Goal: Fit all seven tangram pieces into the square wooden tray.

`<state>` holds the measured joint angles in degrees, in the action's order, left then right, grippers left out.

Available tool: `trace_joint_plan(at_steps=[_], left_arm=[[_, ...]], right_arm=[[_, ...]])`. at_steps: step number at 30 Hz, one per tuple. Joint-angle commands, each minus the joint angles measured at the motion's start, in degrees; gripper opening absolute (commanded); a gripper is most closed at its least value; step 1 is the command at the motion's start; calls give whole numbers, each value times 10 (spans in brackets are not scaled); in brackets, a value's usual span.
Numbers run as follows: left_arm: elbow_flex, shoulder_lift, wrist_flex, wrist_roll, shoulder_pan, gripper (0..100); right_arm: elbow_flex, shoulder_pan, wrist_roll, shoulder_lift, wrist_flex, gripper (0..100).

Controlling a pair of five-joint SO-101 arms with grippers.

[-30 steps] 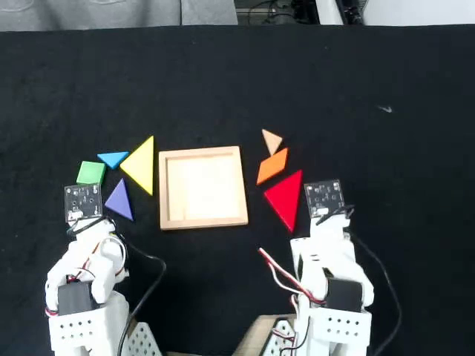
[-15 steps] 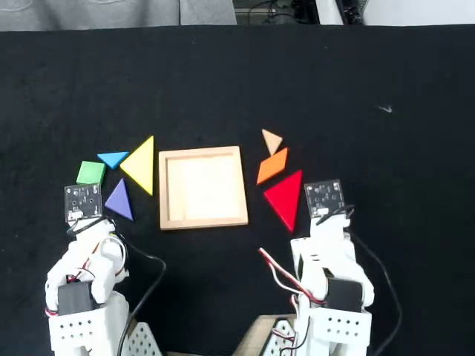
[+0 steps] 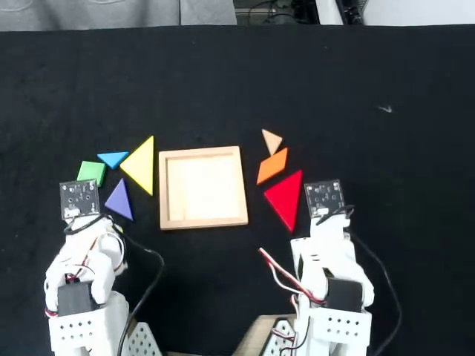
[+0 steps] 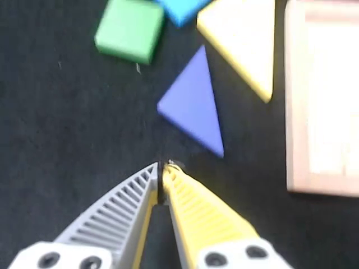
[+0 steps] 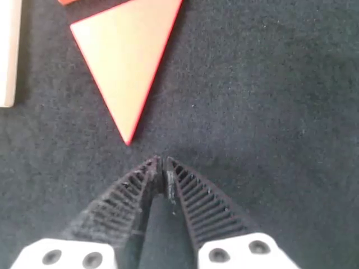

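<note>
Five triangles, cyan (image 3: 113, 158), yellow (image 3: 142, 165), blue (image 3: 119, 200), tan (image 3: 272, 140), red (image 3: 286, 196), plus one green square (image 3: 91, 172), one orange parallelogram (image 3: 272, 166), one wooden tray (image 3: 163, 189).

Both arms were white plastic with black servo blocks, on perforated white bases (image 3: 80, 331), each wrist bearing a small black square circuit board (image 3: 79, 199). A black cable (image 3: 152, 276) looped off the left arm (image 3: 83, 256); red and white wires (image 3: 274, 271) trailed the right arm (image 3: 326, 252). The left gripper (image 4: 161, 166) paired grey and yellow ribbed fingers (image 4: 118, 210); the right gripper (image 5: 162, 162) had two black ones.

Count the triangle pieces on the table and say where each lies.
5. Left of the tray: light blue triangle, yellow triangle, purple triangle. Right of it: tan triangle, red triangle. None seems hidden.
</note>
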<state>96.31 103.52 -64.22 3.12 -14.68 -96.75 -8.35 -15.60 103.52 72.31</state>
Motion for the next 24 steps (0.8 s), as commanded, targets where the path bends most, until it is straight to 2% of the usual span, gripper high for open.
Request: trace_joint_plan(at_steps=[1,8,19,21,24], left_arm=[[8,4,47,1,-4,30],[-41,4,102,1,-3,30],[-154,4,99,2,-6,31],[-172,4,99,2,-6,55],[-192,4,98,-3,-5,154]], right_arm=[[2,-5,-7,45,-11,14],[2,56,-7,49,-51,15],[4,56,-4,49,-324,15],[6,56,-4,49,-359,16],[6,56,-4,49,-411,16]])
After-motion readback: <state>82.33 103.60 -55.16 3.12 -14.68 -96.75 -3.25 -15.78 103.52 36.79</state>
